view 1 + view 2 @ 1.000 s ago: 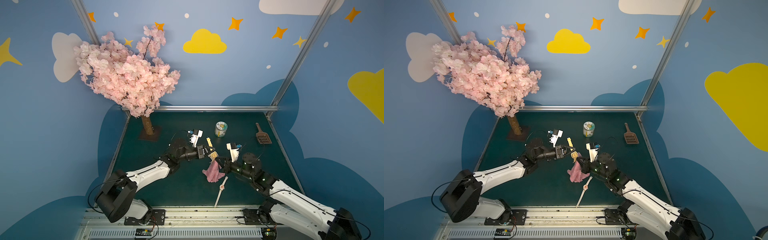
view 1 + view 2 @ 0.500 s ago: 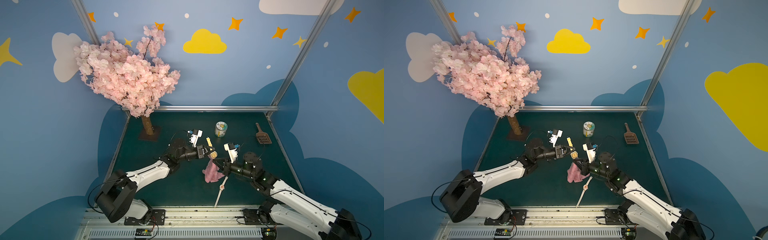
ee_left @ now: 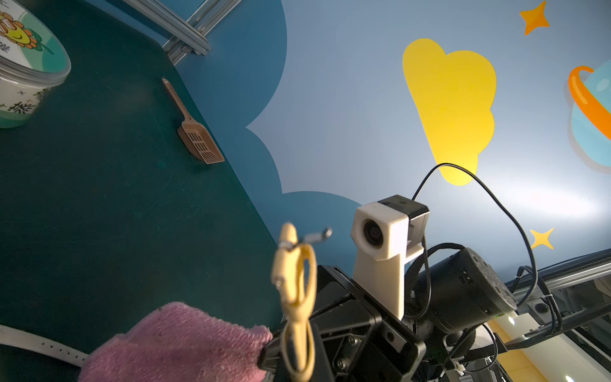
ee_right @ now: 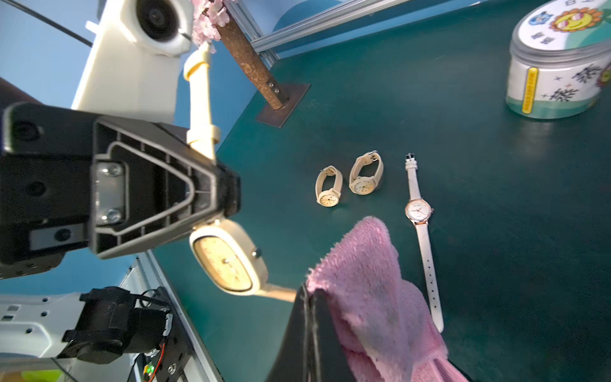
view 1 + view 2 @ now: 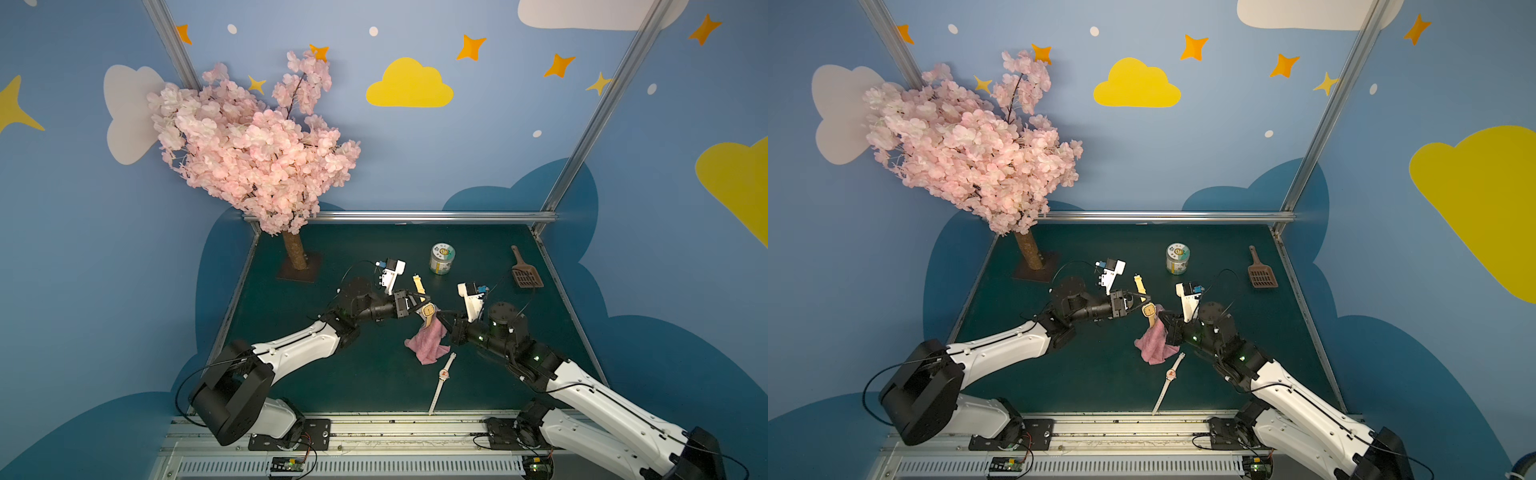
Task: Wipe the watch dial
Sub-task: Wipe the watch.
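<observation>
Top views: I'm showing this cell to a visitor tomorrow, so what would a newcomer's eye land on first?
The pink blossom tree at the back left corner of the table grabs attention first. Next, mid-table, the left gripper holds up a cream watch while the right gripper holds a pink cloth close beside its dial. A white-strapped watch lies flat nearer the front edge.

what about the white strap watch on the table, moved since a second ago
No: the white strap watch keeps its spot, tip at the front rail.
</observation>
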You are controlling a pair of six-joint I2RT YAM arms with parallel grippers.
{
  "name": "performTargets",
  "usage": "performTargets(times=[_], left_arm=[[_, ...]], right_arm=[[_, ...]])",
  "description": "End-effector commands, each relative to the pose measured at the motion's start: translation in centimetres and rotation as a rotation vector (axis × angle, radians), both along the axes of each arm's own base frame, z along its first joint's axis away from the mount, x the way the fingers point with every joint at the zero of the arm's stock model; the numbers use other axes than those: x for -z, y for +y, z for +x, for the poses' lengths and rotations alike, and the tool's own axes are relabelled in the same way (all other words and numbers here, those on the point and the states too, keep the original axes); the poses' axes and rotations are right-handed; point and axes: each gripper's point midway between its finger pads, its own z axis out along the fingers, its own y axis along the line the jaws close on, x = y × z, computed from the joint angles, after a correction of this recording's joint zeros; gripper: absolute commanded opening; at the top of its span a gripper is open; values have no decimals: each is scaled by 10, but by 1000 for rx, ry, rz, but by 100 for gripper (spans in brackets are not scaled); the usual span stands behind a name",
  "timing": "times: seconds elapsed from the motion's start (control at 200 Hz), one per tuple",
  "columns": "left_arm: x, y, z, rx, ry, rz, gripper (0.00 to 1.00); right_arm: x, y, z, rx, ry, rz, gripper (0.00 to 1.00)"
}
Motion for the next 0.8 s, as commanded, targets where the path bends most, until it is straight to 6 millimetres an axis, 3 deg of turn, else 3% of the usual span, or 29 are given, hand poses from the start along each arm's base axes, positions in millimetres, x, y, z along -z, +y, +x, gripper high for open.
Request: performTargets(times=[0.0, 0.215, 0.33, 0.506, 0.646, 0.796], left_arm=[[-8, 2, -6, 12, -28, -14, 3], [-4, 1, -5, 16, -17, -9, 3], [-2, 0, -5, 19, -12, -9, 3], [-5, 0, -6, 17, -16, -15, 3], [-6, 2, -6, 10, -21, -9, 3], [-5, 3, -6, 9, -20, -5, 3]], right_arm=[[-34, -7, 2, 29, -87, 49, 0], [-88, 19, -31, -218, -218, 219, 0], [-97, 33, -37, -292, -223, 259, 0], [-60, 46, -22, -268, -123, 180, 0], [-25, 38, -7, -160, -41, 97, 0], [-5, 22, 1, -57, 14, 29, 0]])
